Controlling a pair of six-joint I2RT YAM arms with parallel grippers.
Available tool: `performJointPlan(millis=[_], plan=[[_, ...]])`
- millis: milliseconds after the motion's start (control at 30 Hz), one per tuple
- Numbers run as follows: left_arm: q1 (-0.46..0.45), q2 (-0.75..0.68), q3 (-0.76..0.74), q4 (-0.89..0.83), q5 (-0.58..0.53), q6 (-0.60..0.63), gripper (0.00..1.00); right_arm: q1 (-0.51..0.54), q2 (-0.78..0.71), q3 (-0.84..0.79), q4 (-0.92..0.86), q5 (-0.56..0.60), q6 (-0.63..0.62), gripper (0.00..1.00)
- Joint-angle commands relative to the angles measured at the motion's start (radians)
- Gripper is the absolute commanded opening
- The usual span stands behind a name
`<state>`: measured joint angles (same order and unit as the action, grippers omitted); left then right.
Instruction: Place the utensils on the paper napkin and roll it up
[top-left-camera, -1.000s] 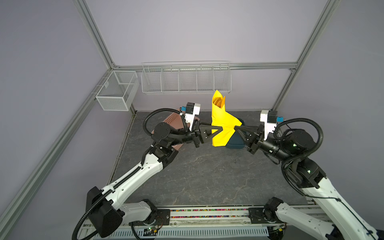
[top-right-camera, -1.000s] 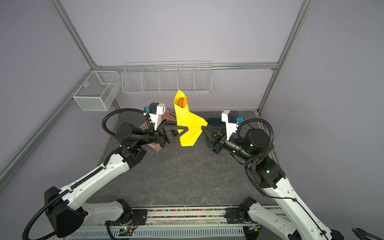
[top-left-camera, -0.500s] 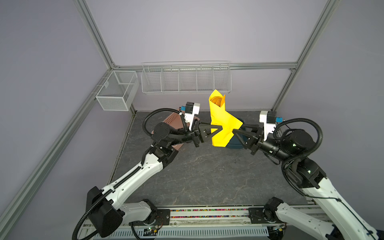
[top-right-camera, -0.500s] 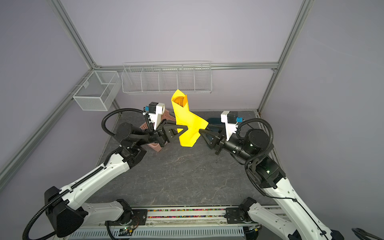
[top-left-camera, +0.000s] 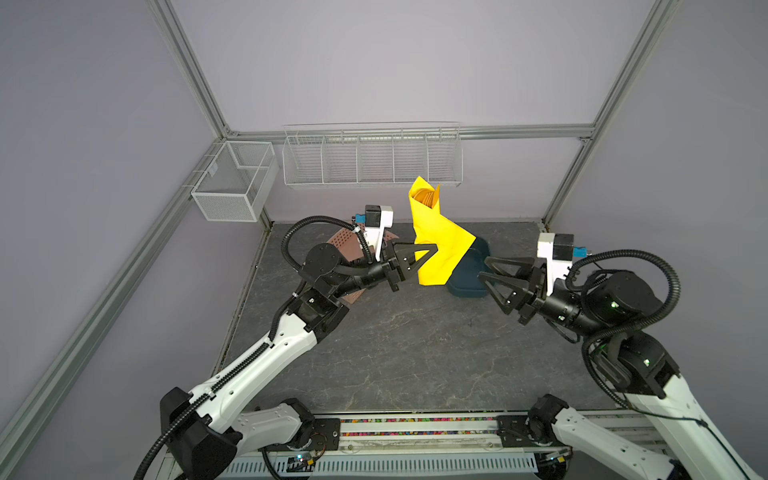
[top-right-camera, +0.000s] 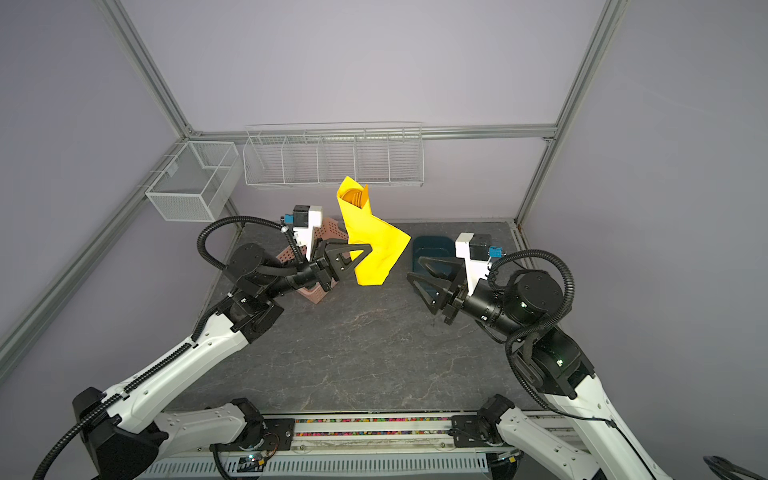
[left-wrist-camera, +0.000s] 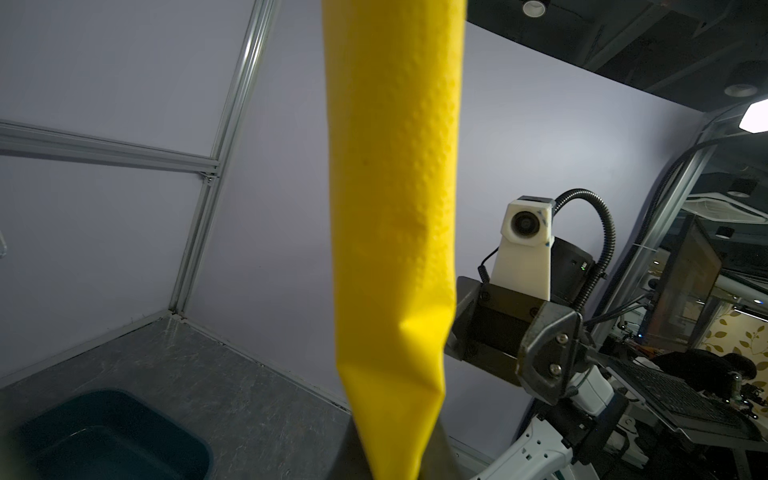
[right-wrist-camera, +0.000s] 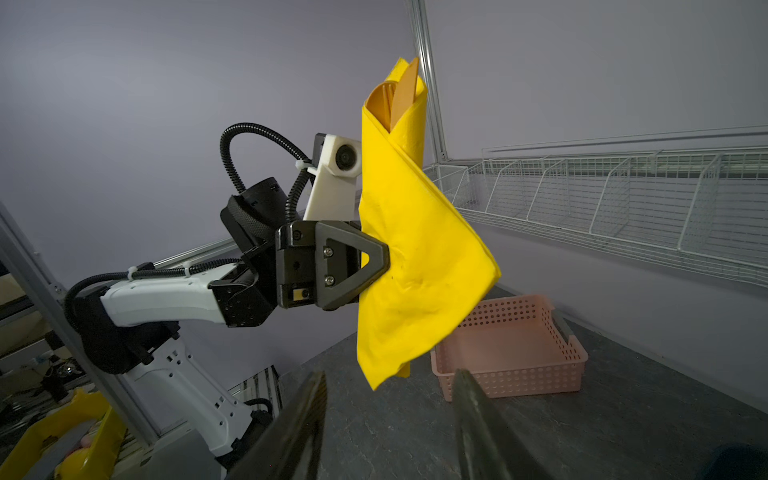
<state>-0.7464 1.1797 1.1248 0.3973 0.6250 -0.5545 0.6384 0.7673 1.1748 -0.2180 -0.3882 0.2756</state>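
1. One left gripper (right-wrist-camera: 384, 259) is clamped tight on the single rolled paper napkin (top-left-camera: 444, 253), which stands upright between its jaws.
2. Tips of two orange utensils (right-wrist-camera: 395, 99) show above those jaws, in the roll's open top.
3. One right gripper (top-left-camera: 483, 269) is partly open and empty, apart from the roll.

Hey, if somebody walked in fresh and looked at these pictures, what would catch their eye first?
The bright yellow paper napkin stands out first: rolled into a tube, it is held upright in mid-air near the centre of both top views by the shut left tool, with orange utensils peeking out of its top. To its right in those views, the right tool hangs open, clear of the paper.
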Motion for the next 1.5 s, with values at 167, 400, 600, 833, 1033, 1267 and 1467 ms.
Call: performJointPlan(millis=[167, 400, 600, 833, 1033, 1267, 1467], plan=[[-0.002, 0.005, 0.024, 0.018, 0.025, 0.003, 0.09, 0.001, 0.107, 0.101, -0.060, -0.182, -0.004, 0.53], [-0.002, 0.011, 0.027, 0.043, 0.058, -0.017, 0.09, 0.001, 0.198, 0.155, -0.071, -0.270, 0.025, 0.52], [-0.002, 0.027, 0.027, 0.104, 0.104, -0.057, 0.09, 0.000, 0.234, 0.158, -0.083, -0.268, 0.025, 0.52], [-0.002, 0.047, 0.027, 0.147, 0.142, -0.095, 0.08, 0.001, 0.245, 0.158, -0.075, -0.257, 0.021, 0.52], [-0.002, 0.063, 0.029, 0.185, 0.156, -0.123, 0.08, 0.001, 0.259, 0.161, -0.072, -0.264, 0.020, 0.51], [-0.002, 0.074, 0.030, 0.211, 0.167, -0.141, 0.07, 0.000, 0.275, 0.164, -0.070, -0.273, 0.023, 0.47], [-0.002, 0.063, 0.029, 0.201, 0.151, -0.129, 0.07, 0.000, 0.276, 0.164, -0.126, -0.242, 0.003, 0.44]])
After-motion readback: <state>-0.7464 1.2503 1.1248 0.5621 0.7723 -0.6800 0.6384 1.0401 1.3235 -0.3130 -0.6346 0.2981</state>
